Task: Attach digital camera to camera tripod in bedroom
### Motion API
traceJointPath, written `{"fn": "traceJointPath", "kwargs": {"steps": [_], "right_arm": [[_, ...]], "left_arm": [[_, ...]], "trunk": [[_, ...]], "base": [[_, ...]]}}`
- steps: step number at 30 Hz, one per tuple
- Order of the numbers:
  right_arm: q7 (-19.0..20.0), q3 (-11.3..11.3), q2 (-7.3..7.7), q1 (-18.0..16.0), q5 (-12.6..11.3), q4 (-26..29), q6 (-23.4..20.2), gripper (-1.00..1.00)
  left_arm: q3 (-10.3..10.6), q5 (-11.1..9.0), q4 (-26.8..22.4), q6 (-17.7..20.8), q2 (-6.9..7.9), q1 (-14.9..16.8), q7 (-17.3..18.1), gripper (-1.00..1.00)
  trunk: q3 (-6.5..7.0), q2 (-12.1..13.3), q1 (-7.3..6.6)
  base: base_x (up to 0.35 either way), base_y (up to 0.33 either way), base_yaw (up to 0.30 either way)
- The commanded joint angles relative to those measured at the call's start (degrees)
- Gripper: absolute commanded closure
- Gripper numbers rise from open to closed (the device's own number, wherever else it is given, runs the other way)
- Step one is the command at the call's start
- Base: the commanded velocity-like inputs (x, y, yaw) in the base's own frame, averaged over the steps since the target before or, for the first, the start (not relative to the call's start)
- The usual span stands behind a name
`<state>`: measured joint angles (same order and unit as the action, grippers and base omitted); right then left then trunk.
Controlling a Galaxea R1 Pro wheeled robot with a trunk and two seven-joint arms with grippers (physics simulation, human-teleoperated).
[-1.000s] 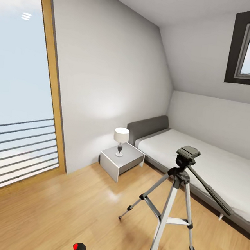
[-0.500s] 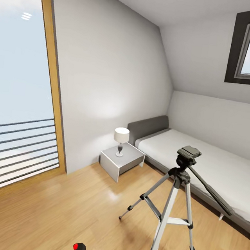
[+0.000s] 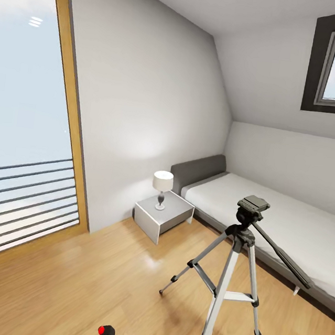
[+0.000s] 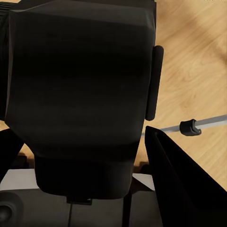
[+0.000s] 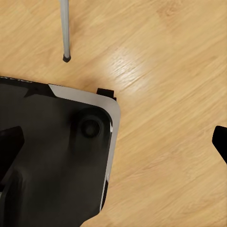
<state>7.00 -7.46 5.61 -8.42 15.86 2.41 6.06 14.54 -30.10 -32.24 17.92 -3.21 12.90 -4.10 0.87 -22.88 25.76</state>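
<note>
a tall wood-framed window (image 3: 31, 118) stands at the left of the bedroom, then a grey nightstand (image 3: 162, 214) with a white lamp (image 3: 161, 188) beside the low bed (image 3: 286, 225). the digital camera (image 3: 105, 333), red dot up, sits low in the head view, clamped between the left claw (image 4: 82, 156) fingers (image 4: 182, 184). further right the camera tripod (image 3: 234, 282) stands on the wood floor (image 3: 95, 274) near the bed's edge, its head bare; the right claw (image 5: 113, 156) hangs over the floor, and i cannot tell how wide it is.
</note>
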Motion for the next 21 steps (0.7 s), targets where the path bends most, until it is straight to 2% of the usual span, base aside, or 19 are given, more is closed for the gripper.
{"fn": "traceJointPath", "kwargs": {"steps": [1, 8, 21], "right_arm": [[0.2, -0.5, 0.01, 0.0, 0.5, 0.0, 0.2, -1.00], [0.2, -0.5, 0.01, 0.0, 0.5, 0.0, 0.2, -1.00], [0.2, -0.4, 0.01, 0.0, 0.5, 0.0, 0.3, -1.00]], "left_arm": [[0.3, -0.5, -0.1, 0.2, 0.04, 0.0, -0.4, 1.00], [0.3, -0.3, 0.0, 0.1, 0.07, 0.0, -0.2, 1.00], [0.3, -0.3, 0.0, 0.0, 0.10, 0.0, 0.1, 1.00]], "trunk": [[-0.02, 0.0, 0.02], [-0.02, 0.0, 0.02], [-0.02, 0.0, 0.02]], "base": [[0.000, 0.000, 0.000], [0.030, 0.000, 0.000], [0.207, 0.000, 0.000]]}}
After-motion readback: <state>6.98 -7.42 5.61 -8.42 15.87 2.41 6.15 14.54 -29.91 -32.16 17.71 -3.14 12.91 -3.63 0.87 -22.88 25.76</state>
